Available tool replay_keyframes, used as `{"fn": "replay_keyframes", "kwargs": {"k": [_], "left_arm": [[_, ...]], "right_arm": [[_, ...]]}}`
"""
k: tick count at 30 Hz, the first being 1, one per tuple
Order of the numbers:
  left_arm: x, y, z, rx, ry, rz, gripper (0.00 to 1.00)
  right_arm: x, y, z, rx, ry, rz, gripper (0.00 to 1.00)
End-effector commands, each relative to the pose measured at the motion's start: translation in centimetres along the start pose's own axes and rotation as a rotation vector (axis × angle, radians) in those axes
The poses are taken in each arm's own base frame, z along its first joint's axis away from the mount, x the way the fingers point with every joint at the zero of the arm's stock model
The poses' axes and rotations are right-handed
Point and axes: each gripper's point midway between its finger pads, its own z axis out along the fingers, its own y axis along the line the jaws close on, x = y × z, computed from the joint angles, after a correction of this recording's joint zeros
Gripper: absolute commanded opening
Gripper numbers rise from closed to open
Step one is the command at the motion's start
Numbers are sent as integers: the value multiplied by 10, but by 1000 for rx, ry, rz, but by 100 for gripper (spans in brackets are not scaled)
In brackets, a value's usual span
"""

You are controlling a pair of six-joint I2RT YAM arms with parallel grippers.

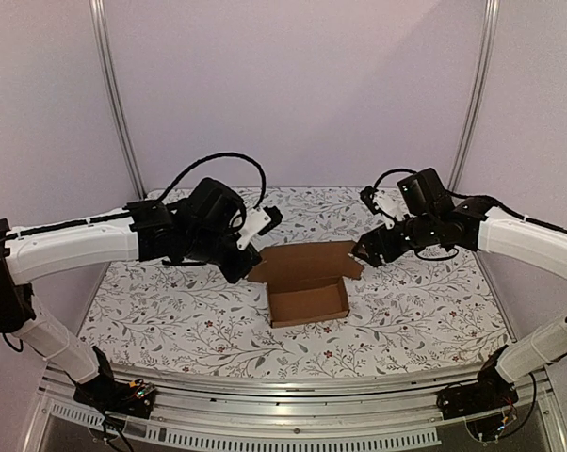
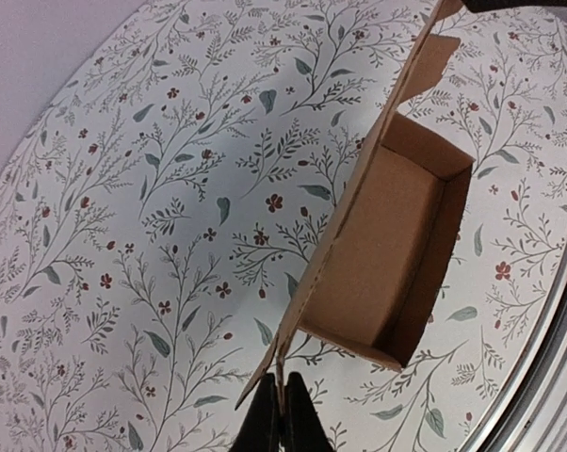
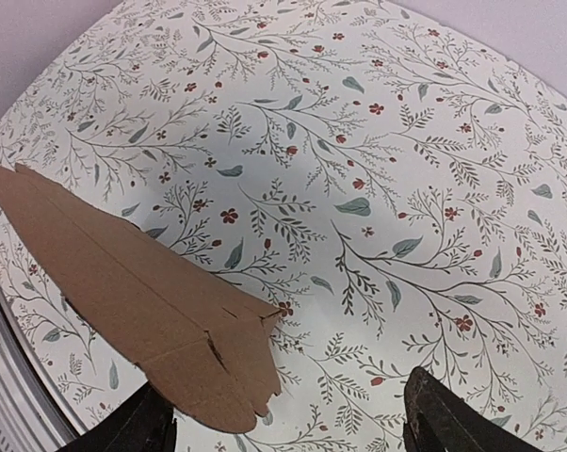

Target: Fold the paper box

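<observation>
Top external: high at the near edge, looking down over the whole table (image 1: 170, 320).
Left wrist: close, aimed down.
Right wrist: close, aimed down.
Shared: paper box (image 1: 307, 299).

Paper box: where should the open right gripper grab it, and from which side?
Best the right end of the paper box's open lid flap, probably coming in from the right. That flap is a thin sheet sticking out past the tray, so the right gripper's open jaws can slip over its edge. The left gripper pinches the other end.
</observation>
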Motion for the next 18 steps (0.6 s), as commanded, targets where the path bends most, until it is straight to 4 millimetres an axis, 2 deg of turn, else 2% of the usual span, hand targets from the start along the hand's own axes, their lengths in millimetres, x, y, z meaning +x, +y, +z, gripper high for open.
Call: {"fn": "replay_keyframes", "kwargs": {"k": [1, 5, 12, 18], "left_arm": [[17, -2, 3, 46, 45, -26, 0], [21, -1, 6, 43, 53, -49, 0], [24, -2, 10, 50, 67, -62, 0], [27, -2, 14, 47, 80, -60, 0]], "right_arm": [[6, 28, 7, -211, 0, -37, 81], [14, 36, 12, -266, 6, -38, 80], [31, 32, 27, -254, 17, 11, 78], [34, 29, 34, -245, -6, 13, 74]]}}
